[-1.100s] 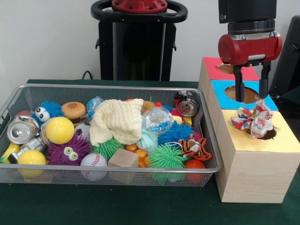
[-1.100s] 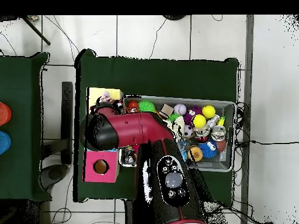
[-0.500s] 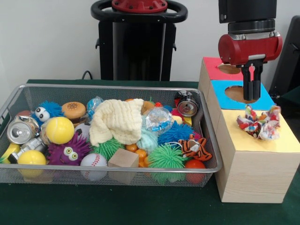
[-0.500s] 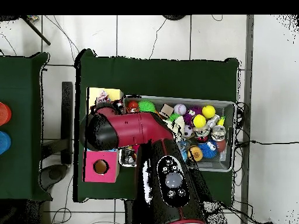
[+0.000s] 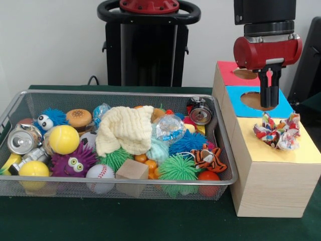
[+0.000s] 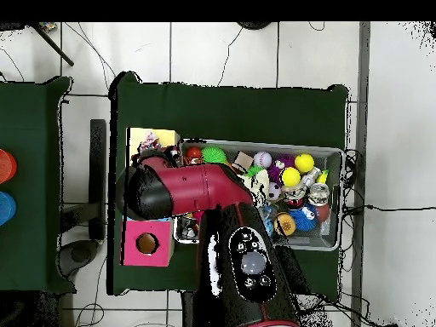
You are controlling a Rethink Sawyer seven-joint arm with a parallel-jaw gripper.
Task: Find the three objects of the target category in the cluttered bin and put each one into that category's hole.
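Note:
A multicoloured knotted cloth [image 5: 276,131] lies loose on the yellow top [image 5: 266,150] of the wooden hole box, covering its hole. My gripper [image 5: 269,103] hangs just above and behind it, over the blue section's hole [image 5: 252,100], shut with nothing in it. In the overhead view the cloth [image 6: 146,142] shows on the yellow top [image 6: 162,134], and the red arm [image 6: 187,192] hides the gripper. The wire bin [image 5: 120,93] to the left holds a cream cloth [image 5: 125,128], a tiger toy [image 5: 208,158] and several balls.
The box has red [image 5: 228,73], blue [image 5: 239,93] and yellow sections in a row beside the bin's right end. In the bin lie a wooden cube [image 5: 131,170], a baseball [image 5: 99,173], cans [image 5: 22,139] and spiky rubber balls [image 5: 178,168].
A second ago the fingers stood open around the cloth. They have since shut, and the cloth has slumped rightwards and flatter on the yellow top. Nothing moved in the last half second.

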